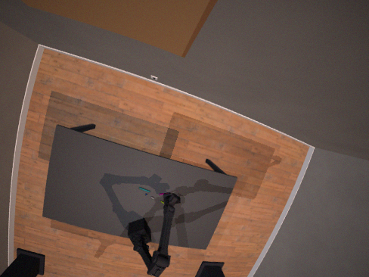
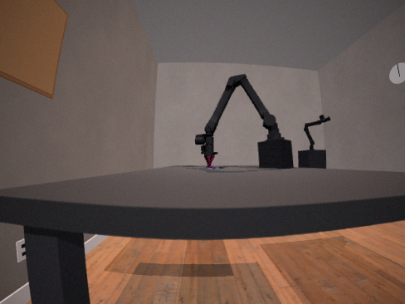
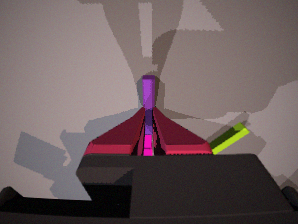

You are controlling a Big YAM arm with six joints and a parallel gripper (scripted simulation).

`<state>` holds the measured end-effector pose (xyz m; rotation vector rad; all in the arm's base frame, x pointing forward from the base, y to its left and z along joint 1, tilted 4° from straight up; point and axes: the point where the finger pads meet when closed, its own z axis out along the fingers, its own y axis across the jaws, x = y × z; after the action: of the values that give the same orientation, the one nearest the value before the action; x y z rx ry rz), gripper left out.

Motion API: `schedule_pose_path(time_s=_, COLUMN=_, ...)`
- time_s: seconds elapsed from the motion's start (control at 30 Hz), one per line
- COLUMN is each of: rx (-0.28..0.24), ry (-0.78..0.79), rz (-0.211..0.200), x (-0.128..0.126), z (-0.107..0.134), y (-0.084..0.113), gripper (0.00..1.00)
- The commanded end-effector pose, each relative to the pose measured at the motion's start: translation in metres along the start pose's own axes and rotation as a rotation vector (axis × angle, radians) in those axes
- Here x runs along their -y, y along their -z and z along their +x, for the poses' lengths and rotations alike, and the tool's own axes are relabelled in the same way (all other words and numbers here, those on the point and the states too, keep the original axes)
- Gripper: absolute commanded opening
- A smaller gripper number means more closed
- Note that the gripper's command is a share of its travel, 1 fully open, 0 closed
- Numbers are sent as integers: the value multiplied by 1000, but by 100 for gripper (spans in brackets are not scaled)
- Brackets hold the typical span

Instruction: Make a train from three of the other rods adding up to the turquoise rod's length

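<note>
Squaring up purple against magenta.
Jaws (image 1: pixel 171 197) (image 2: pixel 210 165) clenched on purple rod (image 3: pixel 148 92), low at the counter (image 1: pixel 87 163) (image 2: pixel 199 191) (image 3: pixel 50 60); keep it in line with magenta (image 1: pixel 162 194) (image 2: pixel 210 167) (image 3: pixel 148 144), push gently, release straight.

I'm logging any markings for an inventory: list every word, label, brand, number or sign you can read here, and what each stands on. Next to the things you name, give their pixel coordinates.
None can be read.
The wall clock (image 2: pixel 397 73): a dark hand shows, but no numerals can be made out.
The arm (image 1: pixel 165 231) (image 2: pixel 219 109) and the rods: no lettering shows at this size.
</note>
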<state>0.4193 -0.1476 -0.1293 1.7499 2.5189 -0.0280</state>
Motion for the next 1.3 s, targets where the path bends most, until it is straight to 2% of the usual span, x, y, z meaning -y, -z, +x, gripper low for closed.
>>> schedule_pose_path(time_s=0.0, rx=17, ry=-13, rz=-14, x=-8, z=-14, y=-3, gripper=5)
schedule_pose_path(time_s=0.63, rx=16, ry=-13, rz=-13, x=-8, z=-14, y=-3, gripper=5)
schedule_pose_path(time_s=0.73, rx=1, ry=-12, rz=5, x=-2, z=-8, y=-1, gripper=5)
schedule_pose_path(time_s=0.77, rx=19, ry=-13, rz=-17, x=-8, z=-13, y=15, gripper=5)
schedule_pose_path(time_s=0.93, rx=11, ry=-11, rz=-8, x=-3, z=-3, y=41, gripper=5)
schedule_pose_path(time_s=1.13, rx=37, ry=-4, rz=-43, x=-23, z=-14, y=96, gripper=5)
schedule_pose_path(time_s=1.2, rx=37, ry=-4, rz=-43, x=-23, z=-14, y=96, gripper=5)
schedule_pose_path(time_s=1.27, rx=38, ry=-8, rz=-43, x=-22, z=-15, y=108, gripper=5)
